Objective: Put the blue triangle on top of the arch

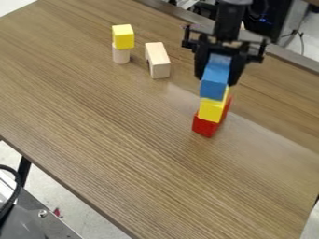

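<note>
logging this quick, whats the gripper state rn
Black two-finger gripper: closed on the long blue block, directly over a yellow block.

Blue block (pixel 213 88): my gripper (pixel 217 80) covers parts of its sides and its far end, so I can't tell its full shape.
Yellow block (pixel 211 112): its top is mostly hidden by the blue one.
Red block (pixel 204 127): largely behind the yellow; I can't make out its outline.
Wooden block (pixel 160 70): its opening is nearly turned out of sight.
Pale cylinder (pixel 121 56): top covered by the yellow cube (pixel 123 36).
My arm (pixel 230 21): cut off by the top edge.
Red scrap (pixel 57 212): too small to name.
</note>
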You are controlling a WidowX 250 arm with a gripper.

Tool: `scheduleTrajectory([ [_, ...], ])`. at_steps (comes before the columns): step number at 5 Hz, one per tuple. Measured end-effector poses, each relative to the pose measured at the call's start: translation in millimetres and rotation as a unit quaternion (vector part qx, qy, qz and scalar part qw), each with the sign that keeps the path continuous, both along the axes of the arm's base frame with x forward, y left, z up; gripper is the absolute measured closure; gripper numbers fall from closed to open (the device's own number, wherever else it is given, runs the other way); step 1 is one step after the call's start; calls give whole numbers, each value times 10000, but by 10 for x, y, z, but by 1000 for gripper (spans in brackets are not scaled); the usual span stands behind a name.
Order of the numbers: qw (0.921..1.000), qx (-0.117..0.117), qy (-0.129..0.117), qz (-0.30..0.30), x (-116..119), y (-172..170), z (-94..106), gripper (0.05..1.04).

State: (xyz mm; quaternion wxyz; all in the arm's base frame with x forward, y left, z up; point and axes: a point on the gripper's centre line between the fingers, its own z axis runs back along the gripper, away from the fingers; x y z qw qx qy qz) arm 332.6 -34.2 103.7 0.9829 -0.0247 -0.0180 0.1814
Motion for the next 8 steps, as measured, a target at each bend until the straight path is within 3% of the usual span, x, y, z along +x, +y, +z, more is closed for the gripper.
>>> scheduleTrajectory([
  [1, 9991, -241, -300, 163, 2, 126, 224, 480],
  [2, 9974, -268, -400, 535, 73, 362, 294, 480],
  [4, 9855, 140, 55, 1693, 362, 938, -171, 480],
  [5, 9815, 157, 243, 1893, 482, 1061, -328, 480],
  [6, 9782, 131, 352, 2040, 595, 1181, -426, 480],
  [8, 9757, 83, 269, 2173, 699, 1294, -385, 480],
])
